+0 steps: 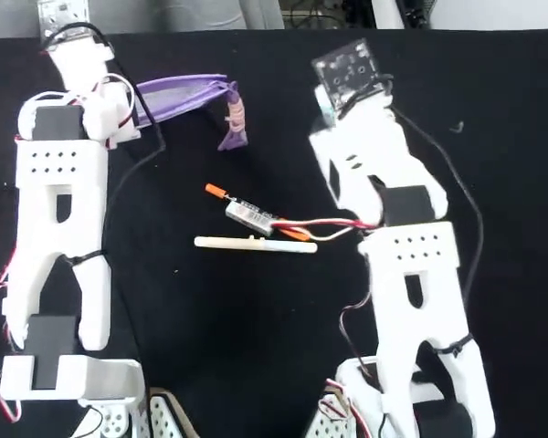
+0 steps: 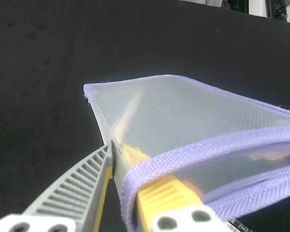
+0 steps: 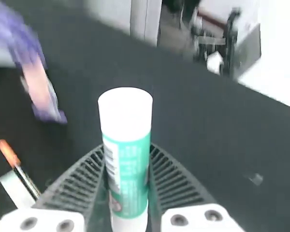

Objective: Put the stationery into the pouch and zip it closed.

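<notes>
Room-wise it's not bad: the black bench (image 1: 493, 137) has a big open patch on the near side between the two arms and another wide strip out past the right arm. The crowded bit is the far-left corner, where the pouch (image 1: 183, 94) sits close to the bench's far edge. The left gripper (image 2: 120, 154) is clamped on one end of the pouch, right at its purple-trimmed edge, with the grey ribbed finger on one side and the yellow one on the other. From there the clear mesh body stretches away over the bench. From above, the pouch looks edge-on, running from the left gripper toward the middle of the bench, with its purple end dangling near the right arm. The right gripper (image 3: 126, 159) is closed snug around a glue stick (image 3: 124, 108), a white cap and green label standing straight up between the ribbed fingers. It sits toward the far side, just beside the pouch's free end but not touching it. Loose stuff in the middle between the arms: a pen (image 1: 242, 210) with an orange end and a pale stick (image 1: 256, 244) just in front of it, at an angle to each other. The right arm's wires (image 1: 333, 224) run right up to them, so that spot's tight.
</notes>
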Controlling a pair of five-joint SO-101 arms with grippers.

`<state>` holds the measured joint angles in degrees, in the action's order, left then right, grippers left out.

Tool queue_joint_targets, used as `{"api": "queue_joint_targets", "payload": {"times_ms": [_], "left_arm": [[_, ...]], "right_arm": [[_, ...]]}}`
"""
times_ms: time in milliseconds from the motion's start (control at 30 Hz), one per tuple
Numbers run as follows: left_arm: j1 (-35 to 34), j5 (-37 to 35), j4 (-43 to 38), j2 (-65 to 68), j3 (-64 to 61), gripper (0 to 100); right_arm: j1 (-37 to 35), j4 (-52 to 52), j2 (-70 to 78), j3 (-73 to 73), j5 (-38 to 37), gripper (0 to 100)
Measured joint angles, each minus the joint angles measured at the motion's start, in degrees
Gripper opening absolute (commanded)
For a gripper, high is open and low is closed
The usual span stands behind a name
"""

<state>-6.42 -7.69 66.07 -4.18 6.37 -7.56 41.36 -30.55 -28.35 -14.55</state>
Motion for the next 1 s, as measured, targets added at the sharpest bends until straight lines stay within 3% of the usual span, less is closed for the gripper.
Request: {"api": "queue_joint_targets", "payload": {"times_ms": [300,633,1000], "left_arm": [[0.79,0.00,0.00,0.00,-0.44,3],[0.79,0.00,0.00,0.00,-0.53,3],[0.79,0.00,0.00,0.00,-0.53,3]], "right_arm": [[-9.05,-18.20,-0.09,0.00,16.35,4.2],[-17.23,-53.45,5.01,-10.02,17.58,1.1],[-21.80,-72.53,17.23,-10.20,17.67,1.1]]}}
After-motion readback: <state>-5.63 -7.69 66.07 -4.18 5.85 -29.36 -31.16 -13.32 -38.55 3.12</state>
